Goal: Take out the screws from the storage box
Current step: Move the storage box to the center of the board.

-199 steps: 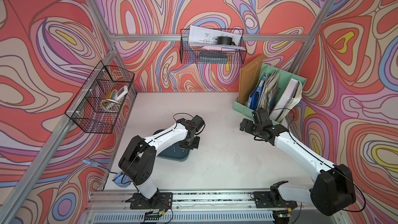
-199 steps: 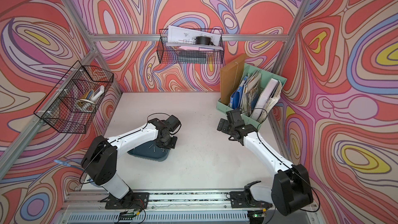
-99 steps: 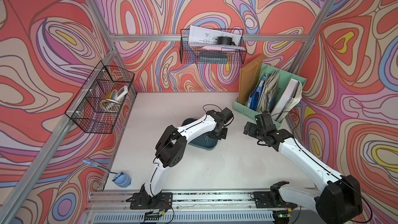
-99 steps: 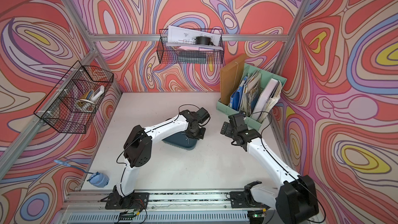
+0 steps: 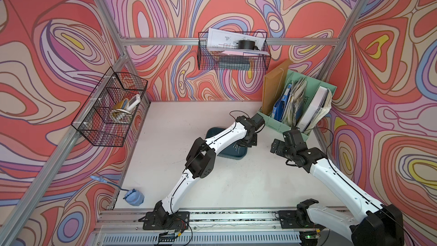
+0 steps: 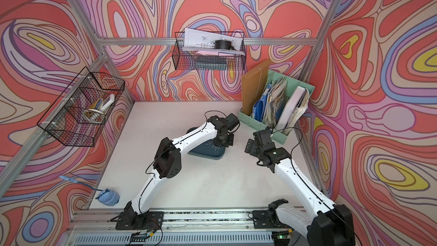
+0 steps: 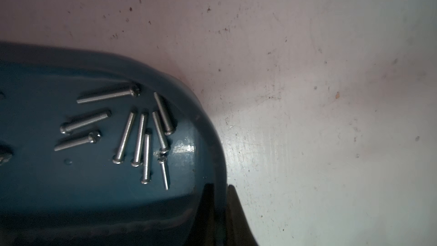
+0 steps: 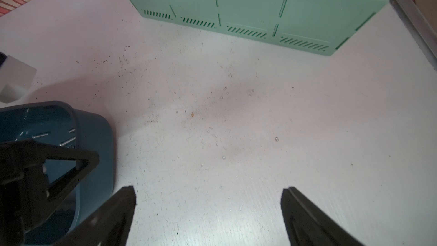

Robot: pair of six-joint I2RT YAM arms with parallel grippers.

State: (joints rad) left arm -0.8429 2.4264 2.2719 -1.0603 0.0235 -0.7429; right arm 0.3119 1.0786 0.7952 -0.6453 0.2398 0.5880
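Teal storage box (image 7: 47, 197), screws (image 7: 139, 136) sharpest left-wrist

Left jaws at the teal storage box (image 5: 230, 154) rim, a few screws (image 5: 237, 147) inside.

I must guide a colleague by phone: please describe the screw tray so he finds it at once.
On the white table, find the mint-green file organiser in the far right corner. Beside it lies a shallow dark teal tray: unlike the tall organiser, it is low and holds loose silver screws.
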